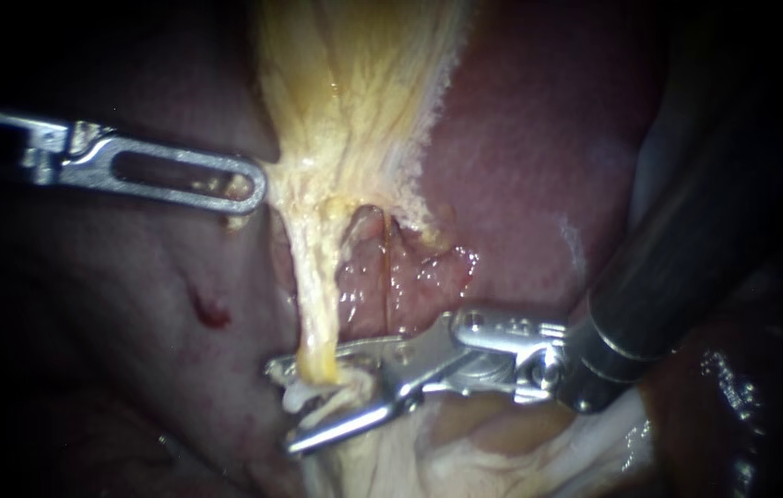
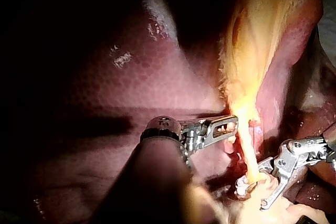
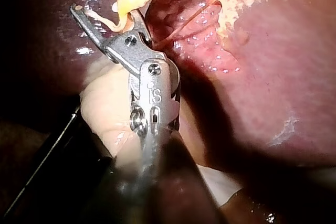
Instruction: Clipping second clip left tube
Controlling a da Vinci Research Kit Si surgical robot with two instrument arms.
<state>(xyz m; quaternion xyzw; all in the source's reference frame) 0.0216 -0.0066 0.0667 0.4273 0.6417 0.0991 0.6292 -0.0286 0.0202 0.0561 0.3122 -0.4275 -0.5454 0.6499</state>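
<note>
Left instrument: the left instrument [image 1: 248,184] comes in from the left, and one slotted jaw faces the endoscope. Its jaws are closed on the edge of the yellow tissue [image 1: 354,92], and a scrap of that tissue shows through the slot near the tip.
Right instrument: the right instrument [image 1: 282,409] comes in from the right on a dark shaft. Its jaws stand apart with a clear gap between them, gripping nothing.
Left tube: the left tube [image 1: 313,304] is a yellow strand that runs down from the yellow tissue. Its lower end passes between the right instrument's spread jaws, close against the upper one.
Thin tube: a thin tube [image 1: 388,277], reddish in colour, lies just beside the left tube on the side toward the right instrument's shaft.
Whitish piece: a whitish piece [image 1: 297,398] sits between the spread jaws at the foot of the left tube. Whether it is a clip or tissue cannot be told.
Liver: the liver [image 1: 539,166] is dark red and wet, and it lies behind the yellow tissue and both tubes.
Pale tissue: pale tissue [image 1: 465,452] lies under the right instrument's jaws.
</note>
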